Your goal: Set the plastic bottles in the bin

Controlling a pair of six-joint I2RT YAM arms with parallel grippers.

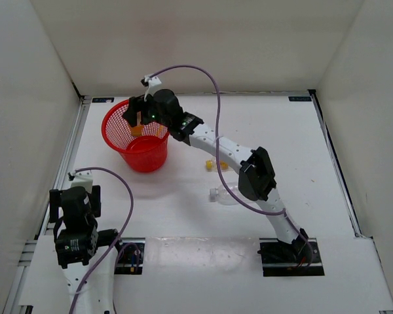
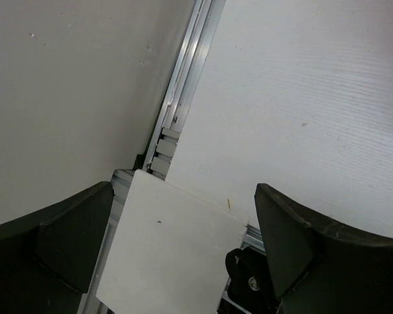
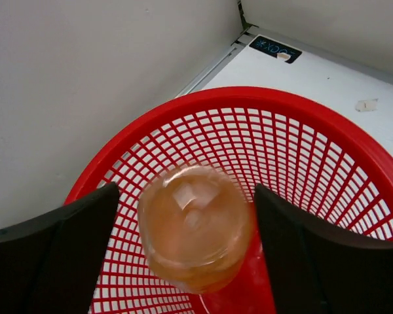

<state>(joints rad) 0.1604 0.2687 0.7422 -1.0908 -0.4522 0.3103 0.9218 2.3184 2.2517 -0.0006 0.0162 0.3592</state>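
Left boundary: a white wall (image 1: 26, 131) with an aluminium rail (image 2: 183, 91) running along the tabletop (image 1: 295, 150) edge. White walls also close the far and right sides. The bin (image 1: 111, 134) stands near the far-left corner, just beside the left wall. Open tabletop lies to its right.

My right arm reaches far forward and to the left, elbow raised. My right hand (image 1: 139, 118) hangs over the bin's mouth, pointing almost level. Its fingers are spread. The orange bottle (image 3: 193, 229) sits between them, blurred, above the mesh, with a gap on one side.

The clear bottle with white cap (image 1: 224, 193) lies mid-tabletop, partly hidden under my right forearm. The small bottle with yellow cap (image 1: 211, 165) lies just beyond it.

My left arm is folded at the near-left corner. My left hand (image 2: 183, 261) is spread wide, with nothing between its fingers.
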